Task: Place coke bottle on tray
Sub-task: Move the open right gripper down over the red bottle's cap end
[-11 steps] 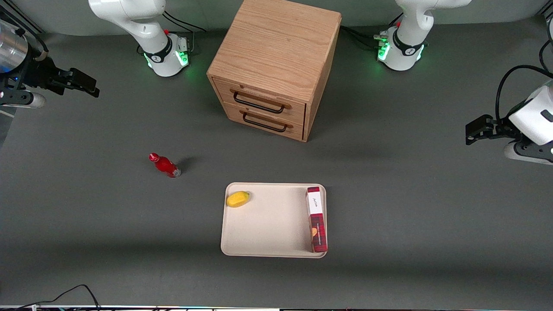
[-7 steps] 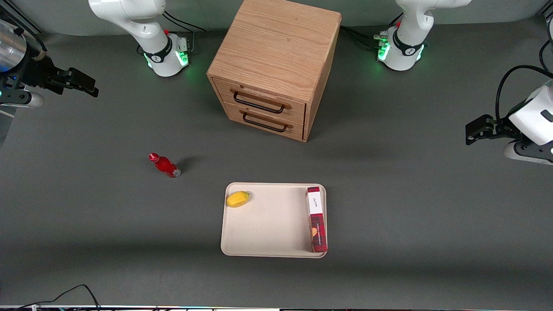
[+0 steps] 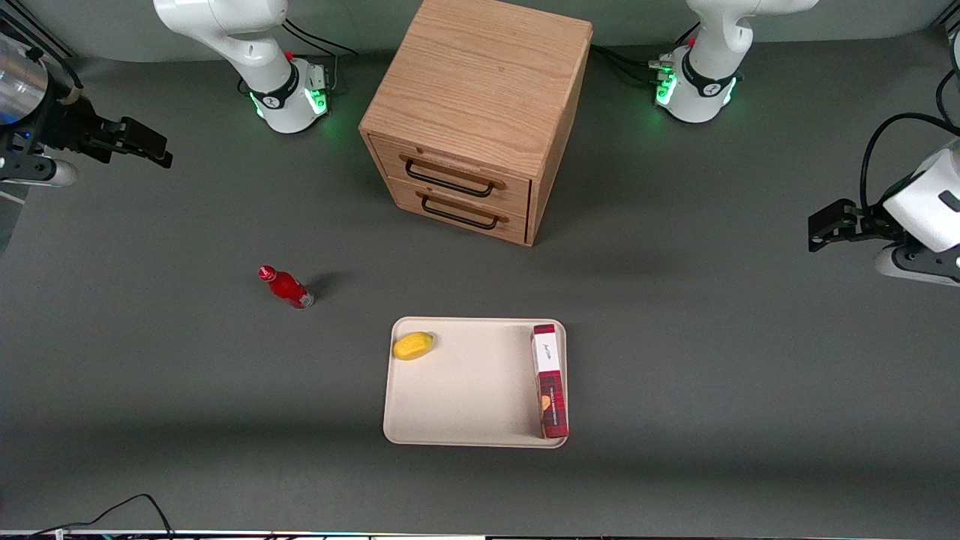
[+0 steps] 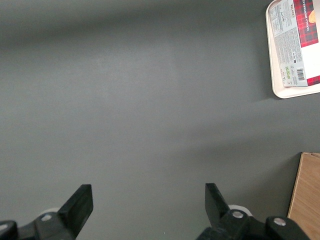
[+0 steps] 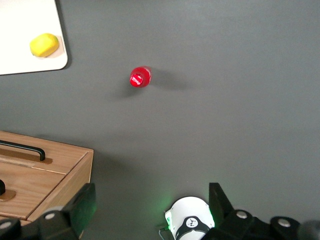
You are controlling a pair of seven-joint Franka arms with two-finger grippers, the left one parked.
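The coke bottle (image 3: 286,287), small and red with a red cap, stands upright on the dark table, apart from the tray and toward the working arm's end; it also shows in the right wrist view (image 5: 140,77). The cream-beige tray (image 3: 465,405) lies nearer the front camera than the wooden cabinet; its corner shows in the right wrist view (image 5: 50,62). My right gripper (image 3: 146,146) hangs high over the working arm's end of the table, far from the bottle. It is open and empty, its fingers (image 5: 82,207) spread wide.
A yellow fruit (image 3: 413,346) and a long red plaid box (image 3: 550,380) lie on the tray. A wooden drawer cabinet (image 3: 472,112) with two drawers stands farther from the front camera. Two arm bases (image 3: 289,94) flank it. A black cable (image 3: 112,514) lies at the front edge.
The right gripper has not moved. The bottle and tray have not moved.
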